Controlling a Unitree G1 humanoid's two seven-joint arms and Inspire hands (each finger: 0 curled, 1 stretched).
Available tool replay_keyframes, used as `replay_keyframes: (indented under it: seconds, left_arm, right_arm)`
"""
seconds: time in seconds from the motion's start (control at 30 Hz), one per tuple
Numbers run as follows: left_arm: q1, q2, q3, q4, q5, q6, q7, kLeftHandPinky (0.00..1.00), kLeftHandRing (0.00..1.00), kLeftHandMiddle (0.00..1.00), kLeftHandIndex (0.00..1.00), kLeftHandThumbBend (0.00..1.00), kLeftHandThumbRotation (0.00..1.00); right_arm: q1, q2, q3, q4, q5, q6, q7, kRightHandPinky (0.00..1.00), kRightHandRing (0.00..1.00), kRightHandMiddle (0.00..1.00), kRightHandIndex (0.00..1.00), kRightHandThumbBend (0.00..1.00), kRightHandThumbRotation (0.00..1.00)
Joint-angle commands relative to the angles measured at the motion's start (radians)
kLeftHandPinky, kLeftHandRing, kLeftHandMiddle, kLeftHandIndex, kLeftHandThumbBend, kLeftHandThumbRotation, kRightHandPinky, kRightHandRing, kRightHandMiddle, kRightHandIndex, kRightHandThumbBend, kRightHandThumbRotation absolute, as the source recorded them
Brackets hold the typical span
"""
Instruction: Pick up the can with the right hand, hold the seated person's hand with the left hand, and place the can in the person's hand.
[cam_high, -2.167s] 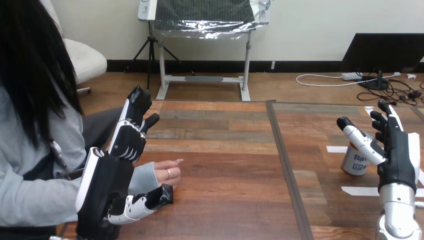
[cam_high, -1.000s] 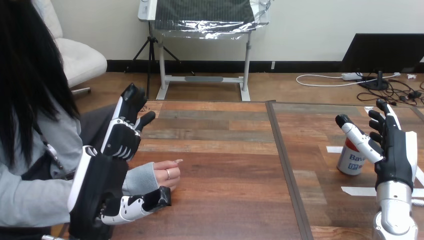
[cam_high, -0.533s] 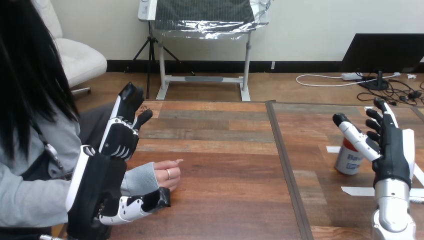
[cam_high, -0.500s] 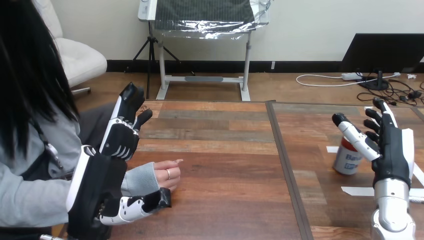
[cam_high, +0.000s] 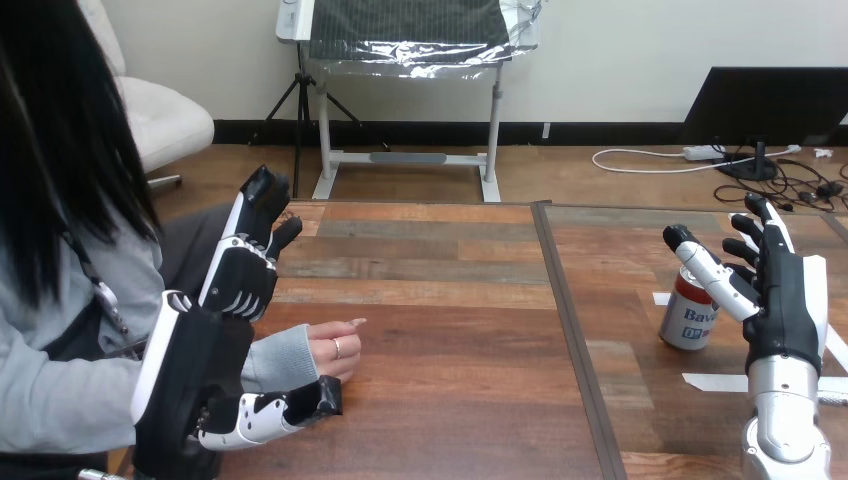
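Observation:
A red, white and blue can (cam_high: 688, 312) stands on the right half of the table, leaning slightly. My right hand (cam_high: 786, 300) is upright just right of it, open with straight fingers. Its thumb (cam_high: 706, 268) reaches across the can's upper right edge and touches it. The person's hand (cam_high: 335, 350) rests loosely curled on the table at the left, with a grey sleeve at the wrist. My left hand (cam_high: 212, 345) stands open at that wrist. Its fingers (cam_high: 248, 250) point up and away, and its thumb (cam_high: 290, 405) lies on the table just in front of the wrist, not curled round it.
White tape strips (cam_high: 716, 382) mark the table near the can. A dark seam (cam_high: 572, 330) divides the two tabletops, and bare wood lies between the person's hand and the can.
The can has slid a little to the left and my right hand has followed it. My left hand shifted slightly left early on and then stayed. The person's hand has not moved.

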Motion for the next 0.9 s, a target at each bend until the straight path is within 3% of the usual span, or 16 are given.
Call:
replay_keyframes:
  seconds: [0.0,0.57,0.87]
  left_arm:
    - [-0.04,-0.004,0.011,-0.028,0.004,-0.01,0.006,0.94,0.99,1.0,0.99,1.0,0.56]
    - [-0.052,-0.012,0.014,-0.005,0.015,-0.015,0.003,0.93,0.99,1.0,1.0,1.0,0.6]
    - [-0.058,-0.019,0.022,0.003,0.03,-0.016,0.012,0.94,0.99,1.0,1.0,1.0,0.62]
  right_arm:
    - [-0.03,0.015,0.008,0.006,0.0,-0.002,0.005,0.75,0.82,0.88,0.93,1.0,0.58]
    - [-0.018,0.021,-0.009,-0.014,0.023,-0.074,0.03,0.87,0.89,0.88,0.92,1.0,0.55]
    - [-0.016,0.03,-0.031,-0.024,0.071,-0.101,0.077,0.92,0.92,0.89,0.93,1.0,0.52]
